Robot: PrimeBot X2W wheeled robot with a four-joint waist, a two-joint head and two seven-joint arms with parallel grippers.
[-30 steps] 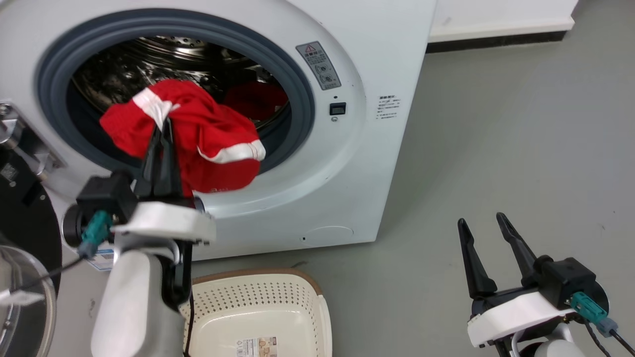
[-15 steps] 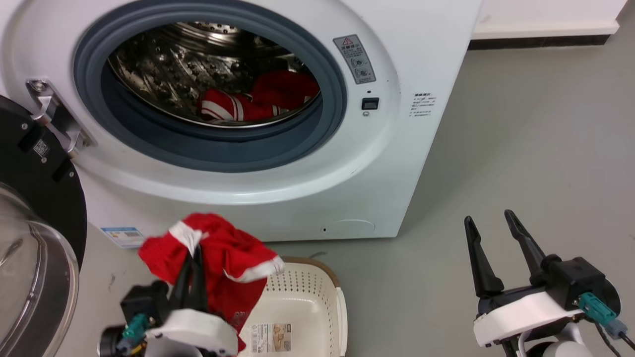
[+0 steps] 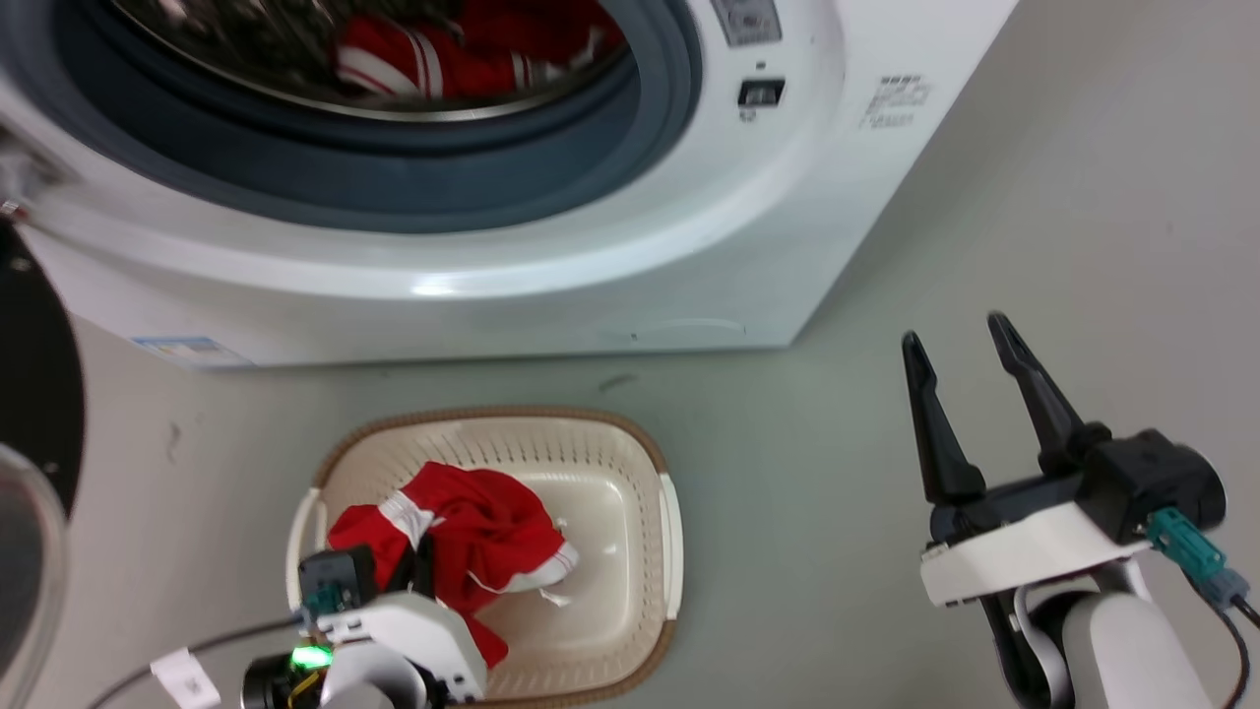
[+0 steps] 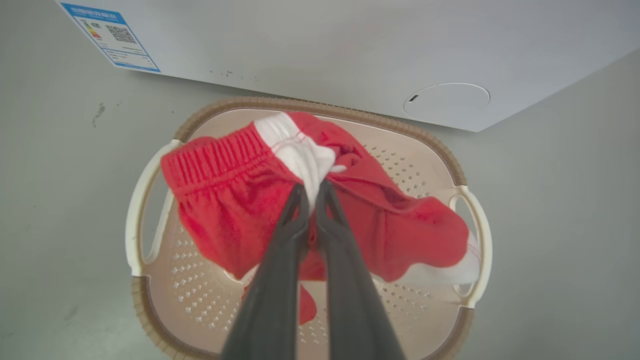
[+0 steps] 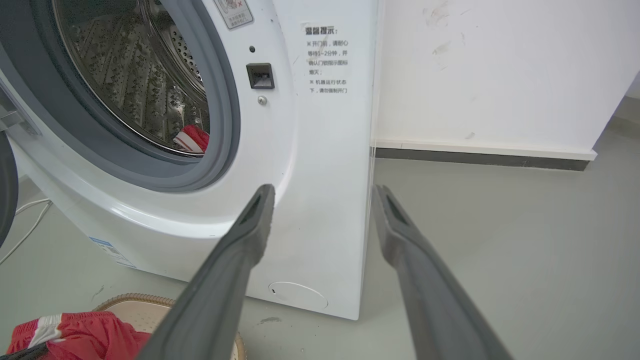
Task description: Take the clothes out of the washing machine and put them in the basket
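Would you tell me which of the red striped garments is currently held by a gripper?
The red fabric garment with the white band over the cream perforated basket, pinched by the left gripper; the other red clothes lie in the steel drum.

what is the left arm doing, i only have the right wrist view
observer: The left gripper is shut on a red garment, pinching it at a white stripe above the basket.
operator: is it inside the basket or hanging over the edge
observer: The head view shows it bunched inside the rim, toward the basket's left side.
operator: i see one scrap of red in the drum, is that all
observer: No, the head view shows more red clothes with white stripes spread along the bottom of the drum.
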